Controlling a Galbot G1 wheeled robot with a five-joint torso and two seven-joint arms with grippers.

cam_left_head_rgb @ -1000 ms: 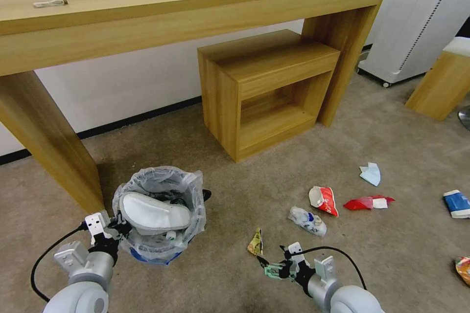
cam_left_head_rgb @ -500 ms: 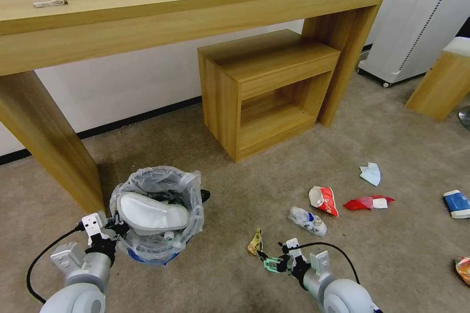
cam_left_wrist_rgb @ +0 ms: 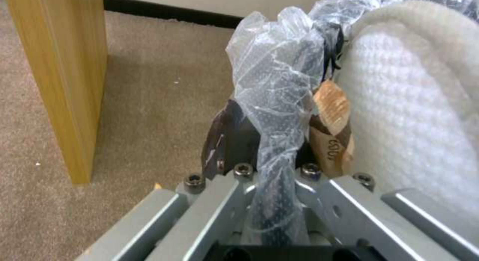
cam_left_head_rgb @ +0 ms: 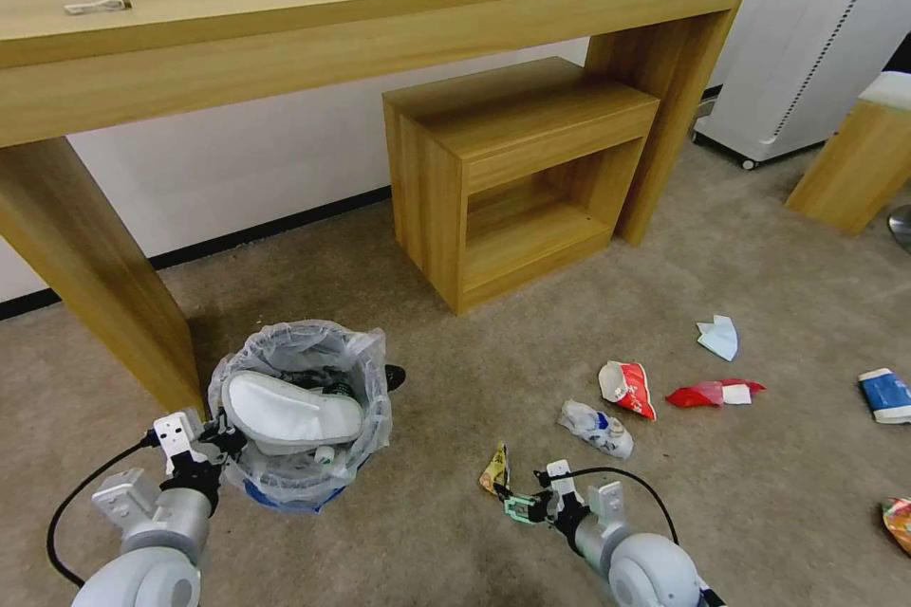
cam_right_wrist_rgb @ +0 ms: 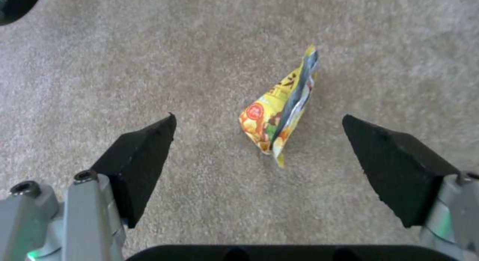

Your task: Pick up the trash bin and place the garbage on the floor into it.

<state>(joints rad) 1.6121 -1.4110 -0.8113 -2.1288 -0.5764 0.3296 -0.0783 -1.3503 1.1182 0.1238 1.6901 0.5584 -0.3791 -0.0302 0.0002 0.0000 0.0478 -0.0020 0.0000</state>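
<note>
The trash bin (cam_left_head_rgb: 302, 417) is beside the wooden leg (cam_left_head_rgb: 100, 280) of the long counter (cam_left_head_rgb: 313, 9), near the left side of the robot. The left tool (cam_left_head_rgb: 220, 436) is closed on the rim of the trash bin, and the clear plastic bag (cam_left_wrist_rgb: 274, 100) is pinched between its fingers (cam_left_wrist_rgb: 224, 141). A white slipper (cam_left_head_rgb: 289, 413) lies on top inside the bin, together with some small bottles.

The right tool (cam_left_head_rgb: 511, 505) hangs low over the carpet (cam_left_head_rgb: 427, 531) with its jaws wide open. A yellow snack wrapper (cam_right_wrist_rgb: 279, 115) lies on the carpet between the two black pads (cam_right_wrist_rgb: 142, 160), and they do not touch it.

More garbage lies on the carpet to the right: a crushed bottle (cam_left_head_rgb: 595, 427), a red and white wrapper (cam_left_head_rgb: 628, 389), a flat red wrapper (cam_left_head_rgb: 712, 393), a light-blue mask (cam_left_head_rgb: 718, 338) and a blue-white cup (cam_left_head_rgb: 884, 395).
</note>
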